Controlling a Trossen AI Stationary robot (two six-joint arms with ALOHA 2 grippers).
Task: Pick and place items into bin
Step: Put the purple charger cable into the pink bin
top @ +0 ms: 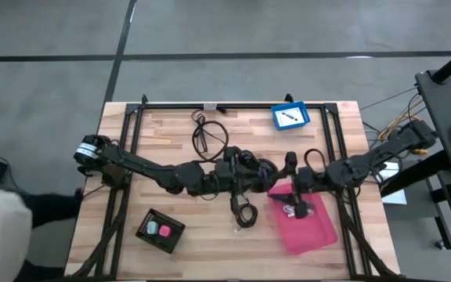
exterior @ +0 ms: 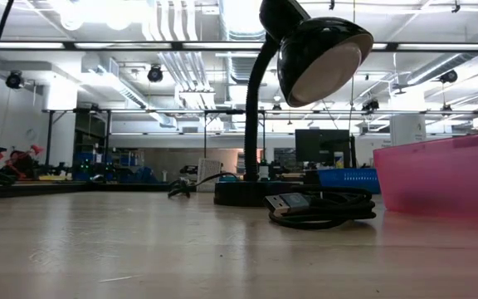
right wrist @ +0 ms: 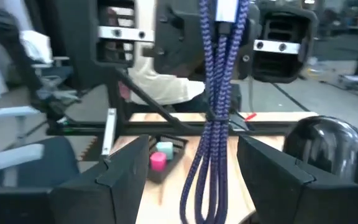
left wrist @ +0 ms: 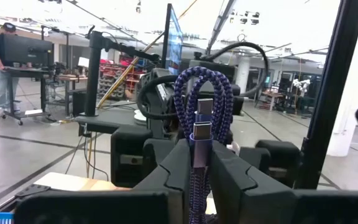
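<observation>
The work surface is a light wooden butcher-block table (top: 171, 125) standing on a grey floor (top: 45, 78) crossed by dark seam lines. Beyond the table lies an open industrial hall with exposed white ceiling ducts (exterior: 173, 41), strip lighting and dark racking (exterior: 98, 133). A person (left wrist: 5, 68) stands at a raised desk (left wrist: 27, 71) far back in the hall.

The table (top: 171, 141) is pale wood in planks, matt. The bin (top: 313, 227) at its 4 o'clock looks like smooth pink plastic. The braided purple cable (left wrist: 199, 93) has a woven cloth sheath and silvery metal plugs. The lamp (exterior: 318, 50) shade is glossy black.
</observation>
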